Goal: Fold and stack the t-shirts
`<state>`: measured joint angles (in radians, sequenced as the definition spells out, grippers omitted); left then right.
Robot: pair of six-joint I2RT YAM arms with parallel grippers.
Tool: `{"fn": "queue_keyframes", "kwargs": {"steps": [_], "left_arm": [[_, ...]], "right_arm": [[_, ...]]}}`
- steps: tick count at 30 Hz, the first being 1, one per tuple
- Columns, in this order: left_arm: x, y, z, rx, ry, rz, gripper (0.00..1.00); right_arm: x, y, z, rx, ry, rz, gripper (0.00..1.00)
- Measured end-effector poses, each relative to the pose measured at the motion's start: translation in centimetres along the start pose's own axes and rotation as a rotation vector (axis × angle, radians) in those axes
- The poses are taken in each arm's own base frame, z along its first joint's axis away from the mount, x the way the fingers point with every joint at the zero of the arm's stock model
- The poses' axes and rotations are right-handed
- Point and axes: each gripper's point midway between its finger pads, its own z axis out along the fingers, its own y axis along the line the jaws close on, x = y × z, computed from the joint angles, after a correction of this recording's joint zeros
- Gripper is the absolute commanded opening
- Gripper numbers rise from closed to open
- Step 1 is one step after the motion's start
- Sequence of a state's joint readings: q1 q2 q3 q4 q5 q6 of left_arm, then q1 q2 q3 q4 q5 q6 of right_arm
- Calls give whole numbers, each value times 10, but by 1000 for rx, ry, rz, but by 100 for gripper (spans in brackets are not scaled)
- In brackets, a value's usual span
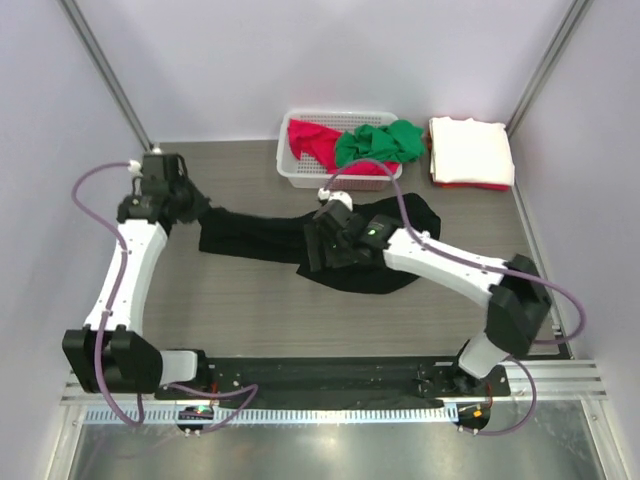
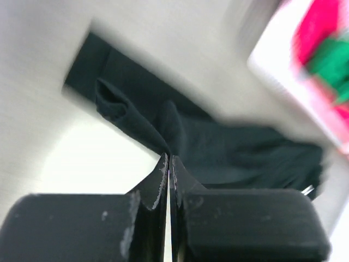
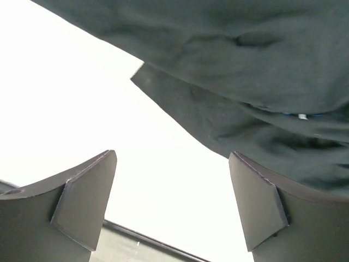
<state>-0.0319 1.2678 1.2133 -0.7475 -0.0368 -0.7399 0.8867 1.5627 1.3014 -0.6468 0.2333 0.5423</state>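
Note:
A black t-shirt (image 1: pixel 250 238) lies crumpled across the middle of the table. My left gripper (image 1: pixel 200 214) is shut on its left edge. In the left wrist view the fingertips (image 2: pixel 162 166) pinch a fold of the black t-shirt (image 2: pixel 229 153), which stretches away from them. My right gripper (image 1: pixel 313 250) hovers over the shirt's middle, open. In the right wrist view the right gripper (image 3: pixel 172 180) has nothing between its fingers, and the black t-shirt (image 3: pixel 245 71) lies just beyond them. Red (image 1: pixel 312 140) and green (image 1: pixel 378 142) t-shirts sit in the basket. A folded white t-shirt (image 1: pixel 470 148) tops a stack at the back right.
The white lattice basket (image 1: pixel 300 176) stands at the back centre, just beyond the black shirt. It shows blurred in the left wrist view as the basket (image 2: pixel 272 60). A red layer (image 1: pixel 480 185) peeks out under the white stack. Walls close in on three sides.

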Motion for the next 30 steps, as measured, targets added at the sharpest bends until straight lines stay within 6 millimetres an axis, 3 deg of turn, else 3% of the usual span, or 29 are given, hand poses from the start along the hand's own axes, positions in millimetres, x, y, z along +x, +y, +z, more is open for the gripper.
{"fn": "queue_keyframes", "kwargs": {"steps": [4, 5, 6, 7, 9, 11, 13, 15, 17, 20, 23, 27, 30], "left_arm": [[-88, -40, -9, 71, -145, -34, 6], [-107, -50, -8, 86, -173, -36, 17], [-123, -57, -3, 93, -191, -35, 60], [-139, -66, 3, 106, -203, -22, 74], [-161, -80, 30, 126, -189, -13, 88], [-155, -79, 65, 113, -122, -1, 91], [-125, -59, 107, 58, -4, 8, 94], [-79, -24, 133, -26, 127, 6, 96], [-32, 13, 140, -114, 257, 2, 96], [-23, 39, 130, -153, 283, -21, 96], [-36, 63, 102, -163, 223, -70, 95], [-56, 88, 54, -148, 71, -140, 96], [-47, 100, 38, -141, 20, -166, 96]], "right_arm": [[35, 0, 48, 53, 126, -19, 88], [44, -2, 59, 69, 162, -28, 87], [50, -3, 67, 81, 183, -34, 87], [54, -2, 76, 90, 201, -39, 86], [55, 2, 87, 94, 217, -44, 86], [53, 10, 94, 85, 217, -48, 85], [49, 21, 98, 67, 210, -55, 86], [45, 34, 99, 46, 199, -65, 86], [43, 51, 99, 21, 187, -81, 86], [45, 74, 102, -13, 177, -105, 85], [52, 87, 111, -23, 187, -120, 84], [69, 83, 127, 12, 220, -132, 79], [64, 81, 132, 42, 199, -133, 71]]}}
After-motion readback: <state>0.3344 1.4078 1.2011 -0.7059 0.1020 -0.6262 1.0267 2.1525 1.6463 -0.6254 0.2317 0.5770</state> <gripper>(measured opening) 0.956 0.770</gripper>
